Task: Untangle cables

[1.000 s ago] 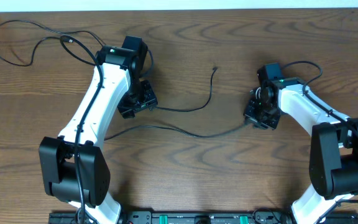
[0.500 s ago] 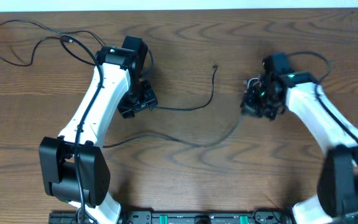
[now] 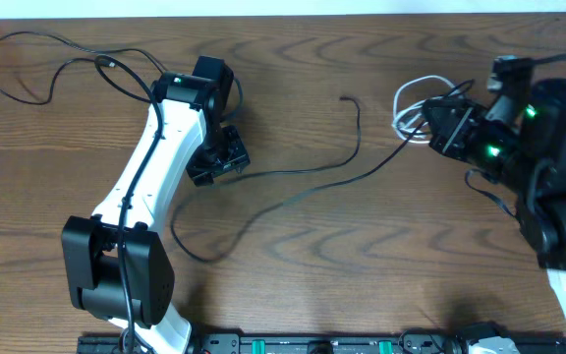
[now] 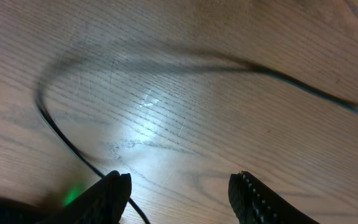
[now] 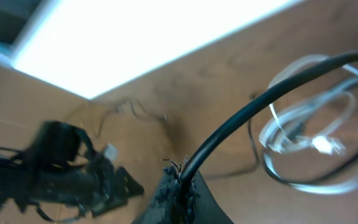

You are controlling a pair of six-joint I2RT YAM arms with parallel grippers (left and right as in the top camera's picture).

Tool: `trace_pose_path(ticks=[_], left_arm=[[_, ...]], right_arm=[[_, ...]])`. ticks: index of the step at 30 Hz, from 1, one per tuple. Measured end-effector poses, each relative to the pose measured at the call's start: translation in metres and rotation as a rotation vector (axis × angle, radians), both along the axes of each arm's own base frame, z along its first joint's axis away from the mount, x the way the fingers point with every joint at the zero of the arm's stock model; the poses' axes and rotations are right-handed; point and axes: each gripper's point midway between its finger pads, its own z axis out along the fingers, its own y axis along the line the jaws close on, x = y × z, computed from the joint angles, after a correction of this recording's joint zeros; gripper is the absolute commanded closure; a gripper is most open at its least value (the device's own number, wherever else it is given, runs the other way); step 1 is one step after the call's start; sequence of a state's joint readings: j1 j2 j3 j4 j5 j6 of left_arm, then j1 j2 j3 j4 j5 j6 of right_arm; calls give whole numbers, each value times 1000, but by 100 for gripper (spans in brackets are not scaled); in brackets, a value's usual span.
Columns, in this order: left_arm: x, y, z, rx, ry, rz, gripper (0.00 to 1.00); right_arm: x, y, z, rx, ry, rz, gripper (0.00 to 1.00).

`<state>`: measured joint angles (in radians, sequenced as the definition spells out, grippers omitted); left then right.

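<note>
My right gripper [image 3: 438,130] is raised above the table at the right and is shut on the end of a long black cable [image 3: 293,197], which trails down-left to a loop near the left arm's base. In the right wrist view the shut jaws [image 5: 179,183] pinch this cable [image 5: 241,121]. A white cable [image 3: 411,103] lies coiled beside the right gripper; it also shows in the right wrist view [image 5: 309,140]. My left gripper [image 3: 214,157] is low over the table and open [image 4: 179,193]. The same long black cable [image 3: 312,169] passes under it and runs to the right, and in the left wrist view a thin black cable [image 4: 67,143] passes by the left finger.
A second black cable [image 3: 104,62] lies in loose loops at the far left corner, behind the left arm. The table's far edge meets a white strip at the top of the overhead view.
My right gripper has lifted and moved right and back with the long black cable. The cable was dragged right, its left part curling into a loop. The white coil now shows. The left arm has not moved.
</note>
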<state>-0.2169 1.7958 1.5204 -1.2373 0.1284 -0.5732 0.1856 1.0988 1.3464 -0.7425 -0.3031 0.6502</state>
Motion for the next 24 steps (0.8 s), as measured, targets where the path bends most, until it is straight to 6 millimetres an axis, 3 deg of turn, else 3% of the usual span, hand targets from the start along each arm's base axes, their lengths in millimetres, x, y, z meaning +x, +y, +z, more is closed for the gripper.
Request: trace_pose_path(ticks=[3, 6, 8, 11, 14, 16, 19, 21, 24], left_arm=[[0, 0, 0, 0, 0, 0, 44], [0, 0, 0, 0, 0, 0, 44], [0, 0, 0, 0, 0, 0, 43], [0, 0, 0, 0, 0, 0, 44], [0, 0, 0, 0, 0, 0, 43], [0, 0, 0, 0, 0, 0, 43], [-4, 1, 0, 3, 15, 0, 43], [-4, 1, 0, 3, 15, 0, 43], [-3, 1, 0, 3, 14, 0, 43]], right_arm=[[-1, -5, 24, -2, -103, -20, 99], [-2, -7, 32, -38, -154, -11, 99], [-1, -7, 27, -92, -161, 10, 99], [7, -6, 3, -186, -116, 61, 99], [20, 8, -6, -157, -103, 121, 99], [31, 27, 13, -68, -186, 199, 99], [27, 36, 37, -15, -261, 250, 99], [20, 31, 26, -43, -202, 221, 99], [14, 12, -22, -165, -6, 115, 99]])
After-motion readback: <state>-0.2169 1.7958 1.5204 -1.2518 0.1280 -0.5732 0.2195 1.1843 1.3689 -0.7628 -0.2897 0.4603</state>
